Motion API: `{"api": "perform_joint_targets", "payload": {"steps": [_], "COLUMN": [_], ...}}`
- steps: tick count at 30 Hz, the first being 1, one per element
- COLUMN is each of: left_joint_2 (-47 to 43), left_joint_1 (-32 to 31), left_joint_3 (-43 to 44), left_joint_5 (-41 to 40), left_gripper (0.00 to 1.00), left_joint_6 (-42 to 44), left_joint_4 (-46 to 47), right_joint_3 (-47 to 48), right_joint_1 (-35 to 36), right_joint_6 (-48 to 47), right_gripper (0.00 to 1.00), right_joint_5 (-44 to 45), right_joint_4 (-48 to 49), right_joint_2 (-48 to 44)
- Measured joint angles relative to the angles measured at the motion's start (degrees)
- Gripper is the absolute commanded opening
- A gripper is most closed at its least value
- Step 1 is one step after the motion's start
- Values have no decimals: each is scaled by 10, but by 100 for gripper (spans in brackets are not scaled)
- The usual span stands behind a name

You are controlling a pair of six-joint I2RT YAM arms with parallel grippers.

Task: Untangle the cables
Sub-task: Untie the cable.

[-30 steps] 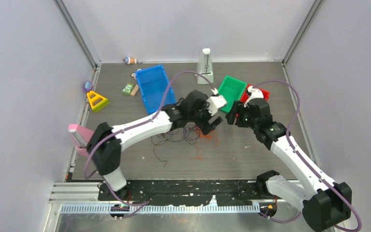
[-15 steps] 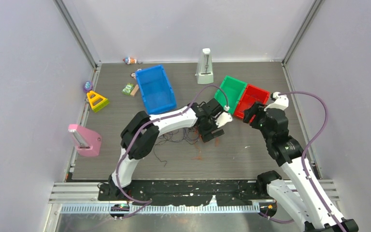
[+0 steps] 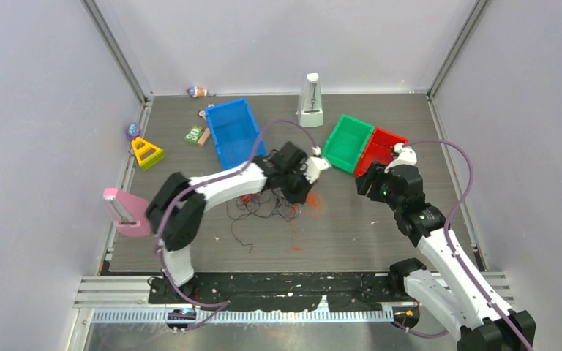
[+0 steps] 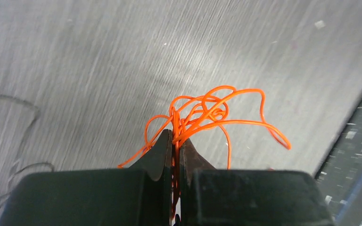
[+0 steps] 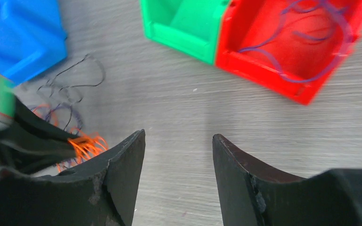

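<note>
The left hand (image 4: 176, 137) is clenching on the orange cables (image 4: 207, 112), pinching a bundle of their loops low over the table (image 3: 380, 234) near its middle. The rest of that orange clump is spilling out past the fingertips, knotted on itself. The right hand (image 5: 179, 139) is hanging released, its jaws standing apart with nothing between them. It is sitting to the right of the clump, just near of the bins, and pointing toward the pinched loops.

Judging by how things are lying, the work is partly done at most. A thin purple cable (image 5: 306, 35) is lying loose inside the red bin (image 5: 264, 70), apart from the rest, and looks like a strand already sorted out. The dark cables (image 3: 260, 212) are sprawling in loose squiggles on the table just left and near of the left hand, some crossing each other. The orange clump is looking the least resolved: it needs pulling open, probably with the right hand taking the free loops.

The table is a grey, wood-grained, matt board, with a black strip (image 3: 263, 285) running along its near edge. Pale lilac walls (image 3: 36, 110) are enclosing it on the left, far and right sides. A blue bin (image 3: 230, 131) and a green bin (image 3: 347, 139) are sitting toward the far side, the green one touching the red one.
</note>
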Motion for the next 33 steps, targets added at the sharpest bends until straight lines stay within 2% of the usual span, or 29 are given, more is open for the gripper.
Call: {"api": "perform_joint_targets", "payload": {"steps": [3, 6, 10, 14, 21, 27, 33], "left_joint_2": [-96, -155, -169, -169, -171, -172, -172], "left_joint_1": [51, 101, 132, 137, 140, 151, 156], "left_joint_3": [-85, -142, -195, -233, -264, -286, -298], "left_joint_5": [87, 166, 243, 276, 269, 268, 274], "left_gripper": [0, 0, 0, 0, 0, 0, 0], "left_joint_6": [-59, -128, -210, -273, -321, -358, -385], "left_joint_4": [87, 189, 308, 375, 452, 501, 544], "right_joint_3": [-18, -42, -75, -93, -102, -136, -135], "right_joint_1": [0, 0, 3, 35, 159, 177, 186], "right_joint_6": [-2, -1, 7, 17, 22, 53, 63], "right_gripper": [60, 62, 63, 66, 60, 56, 42], "right_joint_5": [-80, -159, -268, -322, -290, -230, -199], "right_joint_4": [40, 96, 198, 281, 394, 478, 519], "right_joint_2": [19, 29, 48, 67, 98, 139, 172]}}
